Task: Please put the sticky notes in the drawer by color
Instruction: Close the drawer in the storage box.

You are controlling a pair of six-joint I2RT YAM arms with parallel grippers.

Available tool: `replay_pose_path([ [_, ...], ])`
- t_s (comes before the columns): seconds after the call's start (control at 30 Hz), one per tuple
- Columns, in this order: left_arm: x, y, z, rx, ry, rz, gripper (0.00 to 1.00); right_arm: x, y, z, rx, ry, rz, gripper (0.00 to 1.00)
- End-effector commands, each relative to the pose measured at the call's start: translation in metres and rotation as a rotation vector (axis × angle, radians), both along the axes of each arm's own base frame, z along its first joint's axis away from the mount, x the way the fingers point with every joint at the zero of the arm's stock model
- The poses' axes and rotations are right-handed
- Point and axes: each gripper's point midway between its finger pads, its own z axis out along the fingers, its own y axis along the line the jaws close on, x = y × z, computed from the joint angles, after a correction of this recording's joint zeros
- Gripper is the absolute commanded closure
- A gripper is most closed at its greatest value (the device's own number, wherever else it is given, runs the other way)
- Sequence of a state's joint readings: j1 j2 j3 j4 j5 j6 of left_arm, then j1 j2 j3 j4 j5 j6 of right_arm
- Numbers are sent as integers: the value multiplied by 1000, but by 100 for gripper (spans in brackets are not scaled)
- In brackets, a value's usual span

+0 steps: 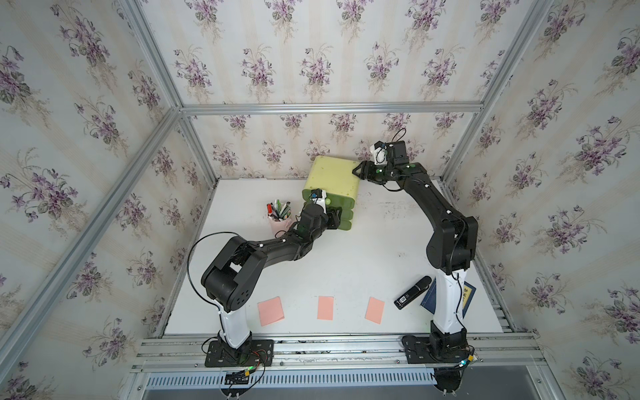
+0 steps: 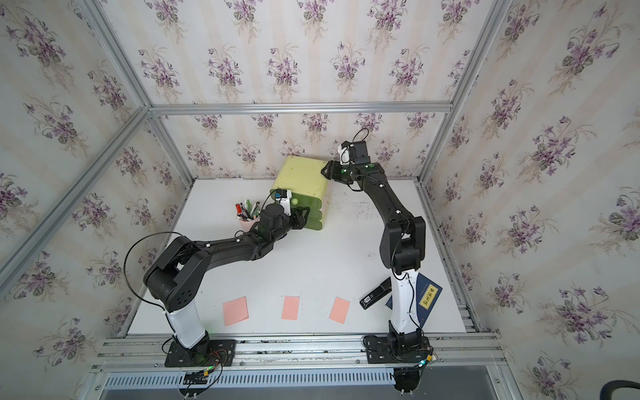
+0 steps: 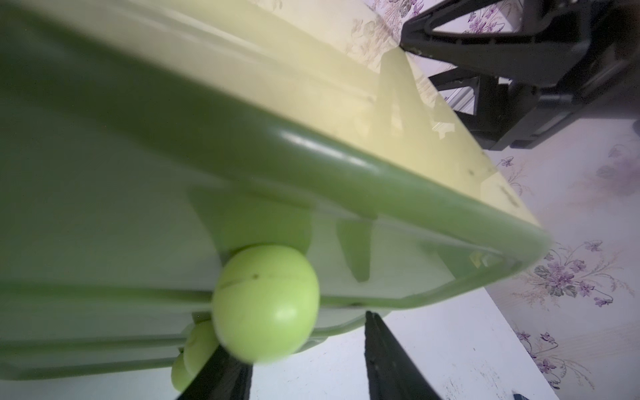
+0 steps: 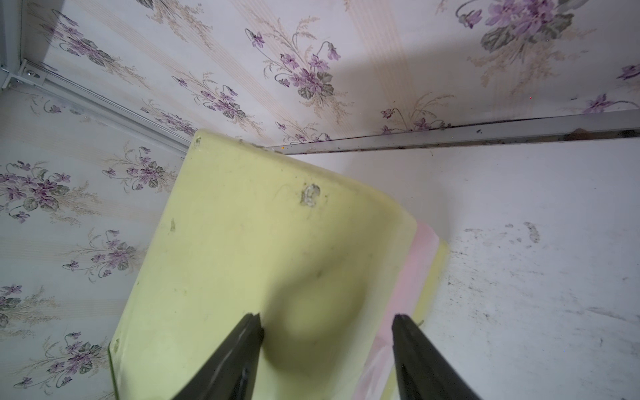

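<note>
Rear centre of the table: drawer, pen cup just left of it; along the front edge three sticky notes in a row (spaced apart), stapler and book to their right.

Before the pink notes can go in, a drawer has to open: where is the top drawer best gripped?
Its round knob, pinched from the front with a finger on each side: it alone juts out from the smooth drawer front, a likely firm hold.
</note>
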State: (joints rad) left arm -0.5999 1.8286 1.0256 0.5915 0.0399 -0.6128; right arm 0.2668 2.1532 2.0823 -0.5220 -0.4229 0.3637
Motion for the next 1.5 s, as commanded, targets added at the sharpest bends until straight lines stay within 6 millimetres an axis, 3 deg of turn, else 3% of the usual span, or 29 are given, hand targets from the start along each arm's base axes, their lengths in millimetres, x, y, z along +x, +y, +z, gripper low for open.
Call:
replay_pose_path([
  [0.0,-3,4,15,-54,0,21,42,-2,-4,14,8,-7,4,30],
  [0.13,-11,8,23,-95,16,23,35,3,-17,37,26,-38,-22,29],
  [0.27,-21,8,28,-137,29,3,32,-8,-25,46,4,-66,-27,28],
  [0.43,-36,8,23,-210,116,-22,27,-41,-33,35,-13,-71,-18,32],
  [0.57,-51,3,20,-331,200,-84,21,-83,-44,15,-1,-114,-27,32],
  [0.7,-62,5,7,-423,262,-101,22,-122,-41,-9,45,-165,37,31],
  [0.8,-65,6,-11,-439,319,-81,22,-135,-40,-26,44,-202,41,31],
  [0.93,-64,11,-35,-538,398,-26,23,-147,-51,-23,34,-429,-8,29],
  [1.03,-64,20,-58,-581,445,48,17,-159,-50,-25,12,-582,37,24],
  [1.27,-56,27,-77,-556,442,124,14,-154,-32,-36,17,-609,145,22],
  [1.47,-50,58,-94,-552,431,315,15,-162,3,-44,-72,-719,264,26],
])
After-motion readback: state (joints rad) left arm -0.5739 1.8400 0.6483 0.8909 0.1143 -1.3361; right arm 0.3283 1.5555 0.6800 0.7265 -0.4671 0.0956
